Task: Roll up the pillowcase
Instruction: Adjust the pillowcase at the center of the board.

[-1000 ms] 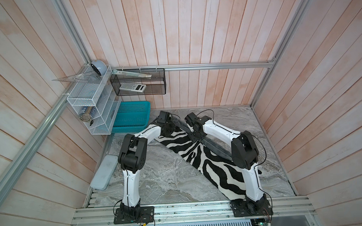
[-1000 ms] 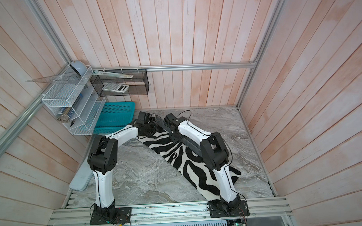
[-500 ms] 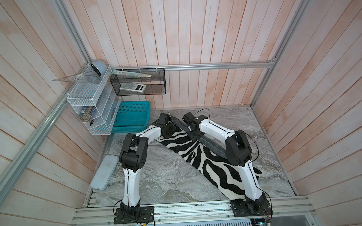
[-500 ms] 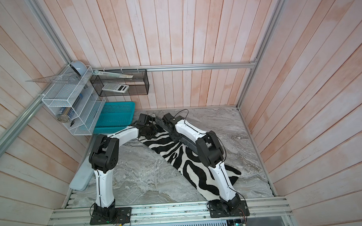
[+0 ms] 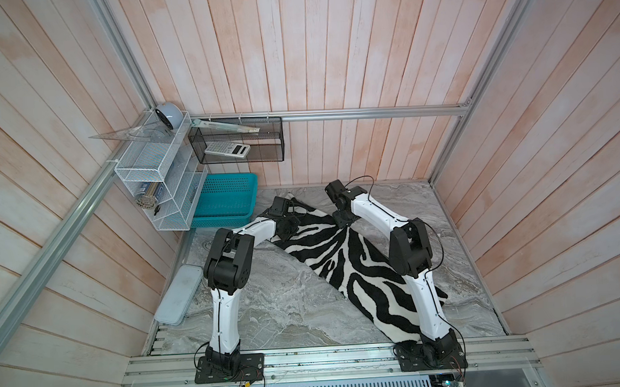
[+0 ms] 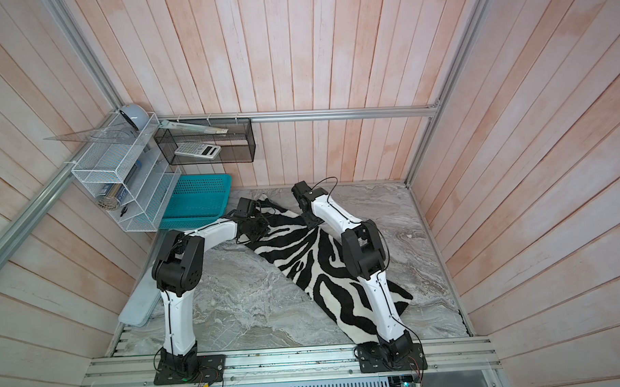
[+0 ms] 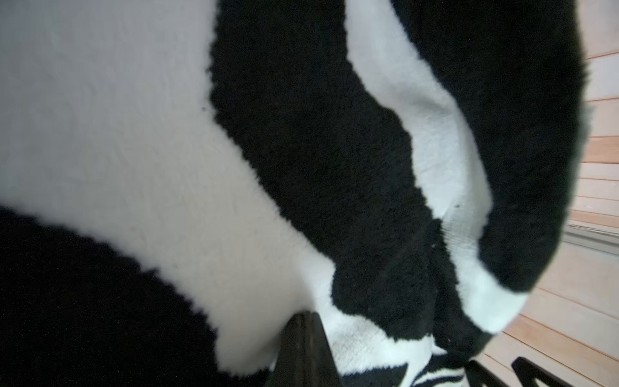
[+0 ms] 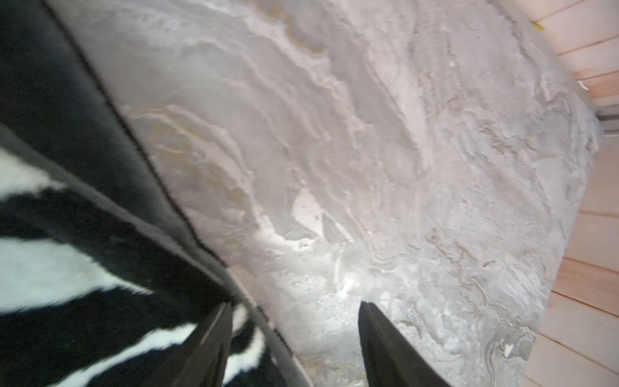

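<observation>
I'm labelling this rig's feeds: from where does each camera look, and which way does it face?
Top views: high behind the robot, looking down at table, pillowcase, left arm, right arm.
Left wrist: on the left arm, close against the pillowcase; shut left hand shows.
Right wrist: on the right arm, facing pillowcase edge and table; open right hand shows.
Shared: all views show the pillowcase.

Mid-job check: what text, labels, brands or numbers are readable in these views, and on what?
No text is readable in any view.
calculator: keys and markings too small to read.
ruler: graduations too small to read.
pillowcase: stripes only, no label in view.
</observation>
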Action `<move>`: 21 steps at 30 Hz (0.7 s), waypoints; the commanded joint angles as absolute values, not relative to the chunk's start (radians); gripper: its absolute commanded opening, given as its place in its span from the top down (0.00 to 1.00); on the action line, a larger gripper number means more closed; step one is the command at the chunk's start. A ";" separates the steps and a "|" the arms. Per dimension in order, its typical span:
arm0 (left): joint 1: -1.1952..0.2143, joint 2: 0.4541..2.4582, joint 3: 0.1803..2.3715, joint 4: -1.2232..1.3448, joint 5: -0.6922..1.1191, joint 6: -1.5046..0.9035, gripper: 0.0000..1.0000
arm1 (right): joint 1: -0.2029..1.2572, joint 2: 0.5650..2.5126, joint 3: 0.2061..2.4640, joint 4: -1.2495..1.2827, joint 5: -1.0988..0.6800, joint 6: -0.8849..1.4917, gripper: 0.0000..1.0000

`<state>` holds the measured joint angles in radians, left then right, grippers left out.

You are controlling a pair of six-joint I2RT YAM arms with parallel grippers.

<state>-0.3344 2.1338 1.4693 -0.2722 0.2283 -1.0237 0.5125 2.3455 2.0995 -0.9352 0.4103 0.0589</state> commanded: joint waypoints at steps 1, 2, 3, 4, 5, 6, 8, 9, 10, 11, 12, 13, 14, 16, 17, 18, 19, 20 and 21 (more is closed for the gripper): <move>-0.327 2.097 1.450 -0.255 0.236 -1.014 1.00 | 0.476 2.392 2.153 -0.949 0.448 0.086 0.35; -0.326 2.097 1.449 -0.256 0.238 -1.015 1.00 | 0.463 2.400 2.171 -0.968 0.455 0.094 0.35; -0.325 2.092 1.448 -0.258 0.238 -1.017 1.00 | 0.451 2.400 2.181 -0.987 0.456 0.099 0.35; -0.326 2.088 1.443 -0.258 0.237 -1.019 1.00 | 0.443 2.390 2.174 -0.990 0.450 0.100 0.36; -0.326 2.078 1.433 -0.263 0.234 -1.028 1.00 | 0.440 2.365 2.153 -0.985 0.448 0.105 0.36; -0.327 2.063 1.414 -0.273 0.229 -1.047 1.00 | 0.442 2.330 2.132 -0.989 0.447 0.117 0.36; -0.332 2.022 1.346 -0.264 0.218 -1.112 1.00 | 0.445 2.258 2.067 -1.021 0.430 0.178 0.39; -0.336 1.997 1.298 -0.254 0.205 -1.147 1.00 | 0.446 2.216 2.012 -1.033 0.393 0.226 0.44; -0.342 1.974 1.253 -0.226 0.196 -1.179 1.00 | 0.446 2.169 1.952 -1.036 0.353 0.266 0.51; -0.348 1.957 1.215 -0.206 0.178 -1.204 1.00 | 0.447 2.117 1.871 -1.034 0.296 0.296 0.68; -0.348 1.955 1.207 -0.217 0.160 -1.211 1.00 | 0.452 2.066 1.791 -1.029 0.252 0.336 0.89; -0.347 1.964 1.216 -0.240 0.148 -1.207 1.00 | 0.458 2.024 1.716 -1.015 0.205 0.353 1.00; -0.341 1.984 1.239 -0.270 0.142 -1.201 1.00 | 0.469 1.976 1.629 -0.996 0.147 0.359 1.00; -0.326 2.033 1.292 -0.290 0.155 -1.195 1.00 | 0.498 1.907 1.503 -0.985 0.090 0.368 1.00; -0.318 2.060 1.327 -0.306 0.162 -1.192 1.00 | 0.513 1.879 1.451 -0.985 0.058 0.373 1.00; -0.310 2.092 1.367 -0.324 0.165 -1.186 1.00 | 0.523 1.855 1.395 -0.979 0.011 0.379 1.00; -0.302 2.117 1.400 -0.335 0.167 -1.175 1.00 | 0.532 1.839 1.349 -0.966 -0.026 0.381 1.00; -0.293 2.147 1.446 -0.354 0.166 -1.163 1.00 | 0.539 1.826 1.304 -0.949 -0.052 0.392 1.00; -0.285 2.175 1.496 -0.374 0.169 -1.149 1.00 | 0.545 1.822 1.262 -0.930 -0.059 0.404 1.00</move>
<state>-0.3141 2.0979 1.4082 -0.3111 0.1875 -1.1744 0.5316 1.8244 1.3502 -0.9585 0.0704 0.3481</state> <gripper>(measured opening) 0.042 0.049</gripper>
